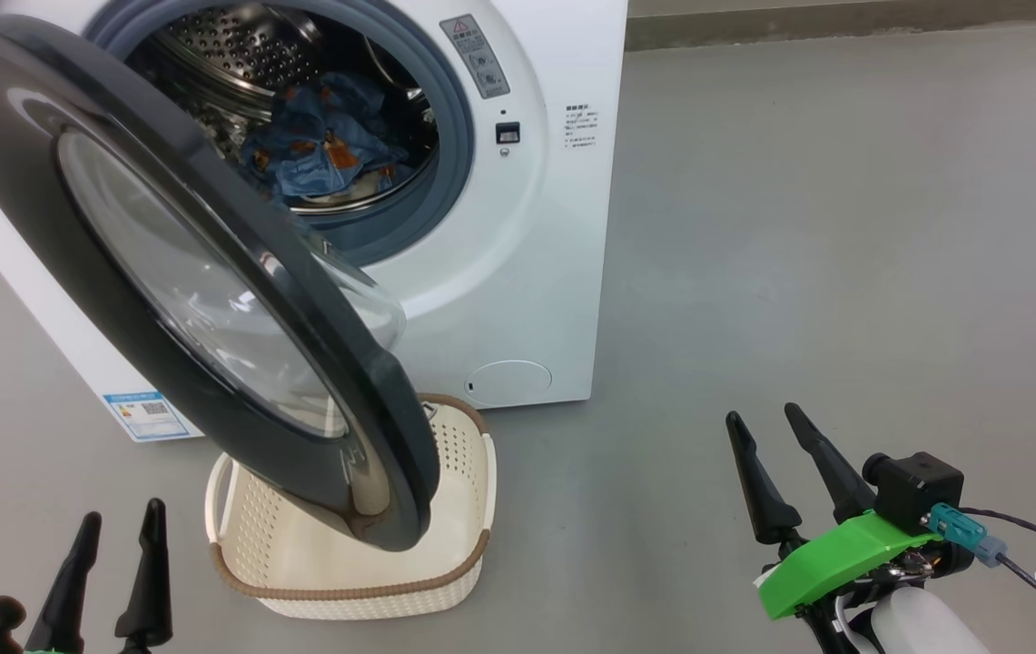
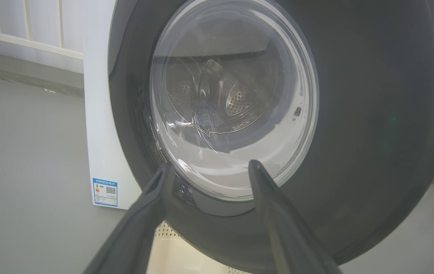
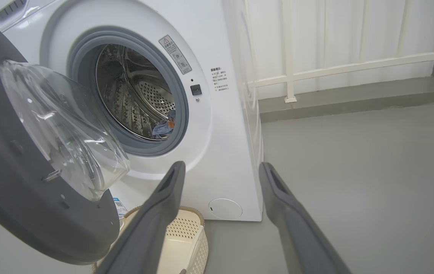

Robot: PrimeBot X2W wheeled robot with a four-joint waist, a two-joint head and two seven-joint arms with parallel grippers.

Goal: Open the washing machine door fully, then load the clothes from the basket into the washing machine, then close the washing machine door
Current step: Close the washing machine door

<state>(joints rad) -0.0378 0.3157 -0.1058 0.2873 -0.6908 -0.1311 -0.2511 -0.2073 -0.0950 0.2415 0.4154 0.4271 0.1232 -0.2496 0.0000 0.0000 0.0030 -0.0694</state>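
Clothes (image 1: 327,145) are inside the washing machine (image 1: 518,272) & basket (image 1: 345,590) in front of it looks empty, so only closing the door (image 1: 54,209) is left; my left gripper (image 1: 123,510) & right gripper (image 1: 763,413) are apart, empty.

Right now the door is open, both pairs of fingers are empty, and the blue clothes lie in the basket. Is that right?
No: the head view shows the clothes inside the washing machine drum, not in the basket. The rest holds.
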